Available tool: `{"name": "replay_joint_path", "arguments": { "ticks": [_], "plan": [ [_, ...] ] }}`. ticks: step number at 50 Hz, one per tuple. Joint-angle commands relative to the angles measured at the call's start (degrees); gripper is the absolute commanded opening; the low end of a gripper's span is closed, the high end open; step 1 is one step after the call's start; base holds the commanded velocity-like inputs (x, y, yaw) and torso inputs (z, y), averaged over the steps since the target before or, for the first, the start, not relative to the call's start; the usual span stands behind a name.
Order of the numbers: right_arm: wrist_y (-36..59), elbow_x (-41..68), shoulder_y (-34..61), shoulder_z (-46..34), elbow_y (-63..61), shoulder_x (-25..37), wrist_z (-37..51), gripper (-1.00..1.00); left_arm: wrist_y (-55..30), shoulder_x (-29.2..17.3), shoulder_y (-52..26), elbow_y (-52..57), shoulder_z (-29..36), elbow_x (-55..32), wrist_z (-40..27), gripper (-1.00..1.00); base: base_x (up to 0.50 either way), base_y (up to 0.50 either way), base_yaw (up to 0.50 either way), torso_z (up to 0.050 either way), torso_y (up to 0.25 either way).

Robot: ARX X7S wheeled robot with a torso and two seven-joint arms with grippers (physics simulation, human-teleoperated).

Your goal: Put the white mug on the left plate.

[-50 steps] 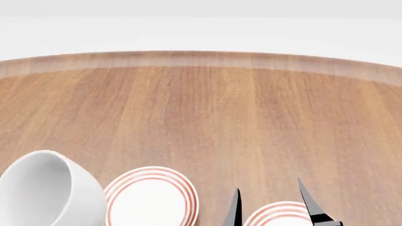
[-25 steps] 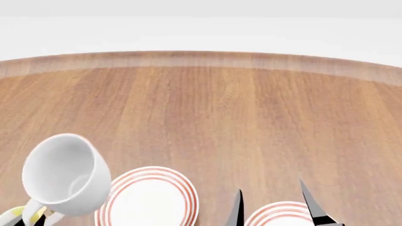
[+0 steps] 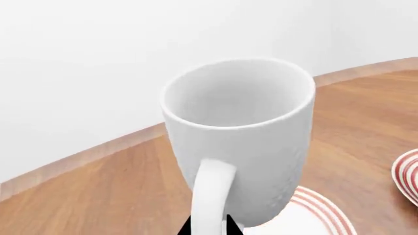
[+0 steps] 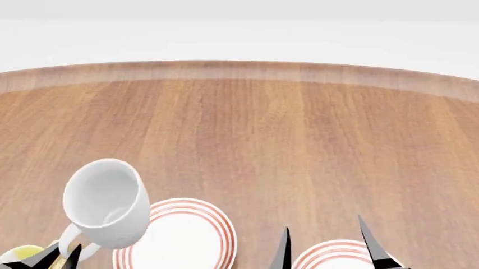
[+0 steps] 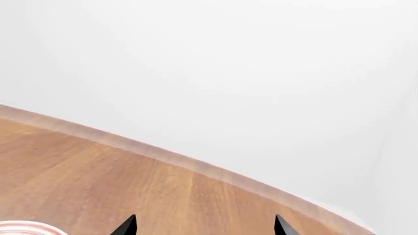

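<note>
The white mug (image 4: 105,202) hangs tilted at the lower left of the head view, its mouth turned up and towards the camera. My left gripper (image 4: 58,259) is shut on its loop handle (image 3: 212,196); in the left wrist view the gripper (image 3: 209,227) pinches the handle between both black tips. The mug's base overlaps the left rim of the left plate (image 4: 183,235), also seen under the mug as the plate (image 3: 323,215). I cannot tell whether they touch. My right gripper (image 4: 323,224) stands open over the other plate, and in its own view the gripper (image 5: 205,225) holds nothing.
The second red-ringed plate (image 4: 337,255) lies at the lower right, its edge also showing as plate (image 3: 406,174) and plate (image 5: 26,227). A yellowish object (image 4: 19,253) peeks in at the lower left corner. The round wooden table (image 4: 247,129) stretches to its far edge.
The left gripper has carried the white mug to the right, from left of the plate to over its left rim, and the mug has turned more upright. The right gripper has barely moved.
</note>
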Motion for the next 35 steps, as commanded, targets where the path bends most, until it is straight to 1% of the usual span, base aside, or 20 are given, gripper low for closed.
{"name": "replay_joint_path", "arguments": {
  "ticks": [1,11,26,35],
  "plan": [
    [0.6,-0.1,0.4,-0.3,-0.3,0.1,0.1,1.00,-1.2,0.5,-3.2,-3.1,1.5,-0.5,0.6,-1.00,0.00,0.00,0.00,0.000,0.000],
    [0.0,0.2,0.2,-0.1,-0.4,0.1,0.5,1.00,-0.6,2.0,-5.8,-6.6,2.6,-0.3,0.7,-1.00,0.00,0.00,0.00,0.000,0.000],
    [-1.3,0.7,0.1,-0.1,1.4,0.3,0.7,1.00,-2.7,3.7,-6.1,-4.8,3.5,-2.3,0.5,-1.00,0.00,0.00,0.00,0.000,0.001],
    [-1.5,0.8,0.1,-0.3,1.7,0.3,0.8,1.00,-2.2,4.3,-5.0,-3.7,3.4,-3.3,0.2,-1.00,0.00,0.00,0.00,0.000,0.000]
  ]
}}
